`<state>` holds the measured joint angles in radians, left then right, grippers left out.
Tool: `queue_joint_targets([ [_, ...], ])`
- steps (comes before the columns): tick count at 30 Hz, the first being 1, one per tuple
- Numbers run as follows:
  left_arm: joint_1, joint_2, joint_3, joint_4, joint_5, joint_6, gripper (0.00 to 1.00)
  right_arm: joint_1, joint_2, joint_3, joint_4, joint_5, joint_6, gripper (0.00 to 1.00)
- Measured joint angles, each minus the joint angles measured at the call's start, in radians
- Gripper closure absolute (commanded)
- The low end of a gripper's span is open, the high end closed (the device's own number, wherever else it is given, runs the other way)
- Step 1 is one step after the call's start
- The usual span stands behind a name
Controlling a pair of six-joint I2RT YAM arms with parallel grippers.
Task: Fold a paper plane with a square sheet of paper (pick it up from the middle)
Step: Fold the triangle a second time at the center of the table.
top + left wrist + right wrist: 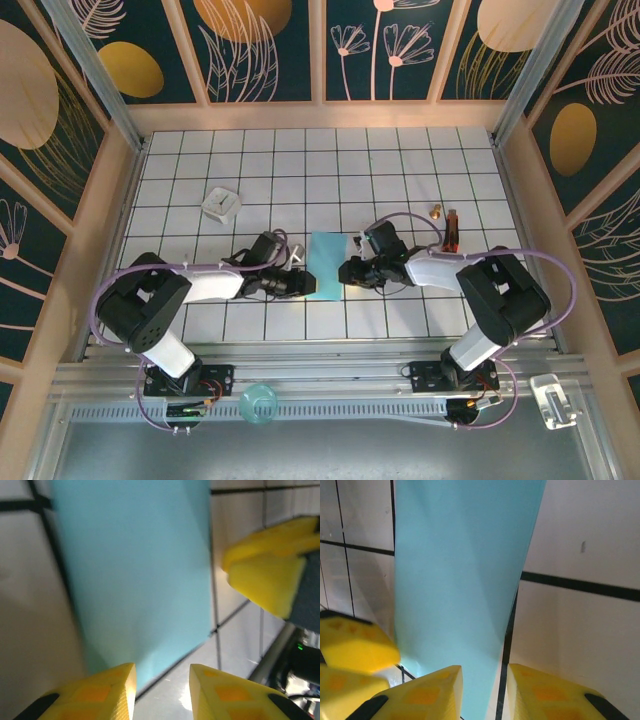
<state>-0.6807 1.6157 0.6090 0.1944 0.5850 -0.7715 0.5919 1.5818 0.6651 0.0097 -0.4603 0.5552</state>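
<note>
White square block (221, 204) sits left of centre on the gridded bench (400, 160), well apart from the arms. Left gripper (300, 284) is low over the bench, pointing right at the left edge of the light-blue sheet of paper (325, 265). In the left wrist view, left gripper (162, 675) has its 2 yellow fingers apart, with bare bench in the gap and nothing held. The sheet of paper (135, 570) is just ahead, its near corner by the left finger.

The sheet of paper lies flat mid-bench between the 2 grippers and looks like a narrow upright rectangle from above.

Right gripper (347, 272) points left at the paper's right edge. In the right wrist view, right gripper (482, 672) is also parted and not clamping. The sheet of paper (455, 565) shows a faint diagonal crease, and its end reaches the gap between the fingers; contact cannot be told.

Further right are a small gold piece (437, 211) and a dark red stick (453, 230).
</note>
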Motion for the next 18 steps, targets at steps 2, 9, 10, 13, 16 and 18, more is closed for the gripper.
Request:
queue_joint_targets([
  [2, -0.015, 0.002, -0.006, 0.045, 0.04, -0.028, 0.64, -0.026, 0.0, 0.007, -0.003, 0.008, -0.007, 0.71],
  [9, 0.004, -0.023, 0.04, 0.05, -0.001, -0.027, 0.68, -0.098, -0.053, 0.005, -0.026, 0.025, -0.025, 0.7],
  [10, 0.029, -0.021, 0.055, 0.051, -0.014, -0.027, 0.71, -0.09, -0.065, -0.002, -0.019, 0.023, -0.025, 0.7],
  [13, 0.109, 0.036, 0.126, 0.055, -0.053, -0.016, 0.76, -0.052, -0.093, -0.031, 0.0, 0.018, -0.014, 0.69],
  [16, 0.142, 0.147, 0.235, 0.047, -0.085, 0.01, 0.82, -0.011, -0.106, -0.064, 0.018, 0.016, 0.021, 0.67],
  [18, 0.142, 0.206, 0.281, 0.04, -0.095, 0.027, 0.85, 0.001, -0.114, -0.087, 0.034, 0.015, 0.043, 0.67],
])
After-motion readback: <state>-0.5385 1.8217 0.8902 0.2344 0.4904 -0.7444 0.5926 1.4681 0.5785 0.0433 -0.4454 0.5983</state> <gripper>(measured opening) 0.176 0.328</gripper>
